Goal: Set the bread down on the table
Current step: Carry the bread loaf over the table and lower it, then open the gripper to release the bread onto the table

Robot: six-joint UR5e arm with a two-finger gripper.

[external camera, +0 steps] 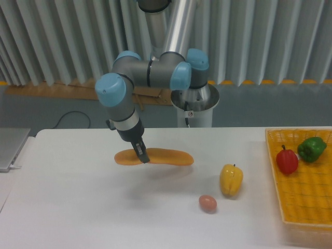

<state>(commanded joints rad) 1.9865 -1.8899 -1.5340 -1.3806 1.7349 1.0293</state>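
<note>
The gripper [142,156] is clamped around the bread [154,156], gripping it a little left of its middle. The loaf is held level, above the white surface [78,207], with a faint shadow below it. To its right, well apart, a yellow pepper [231,179] stands on the surface with a small egg [207,203] just beside it, nearer to me. At the far right sits a yellow basket [306,207] holding a red pepper [287,160] and a green pepper [312,148].
</note>
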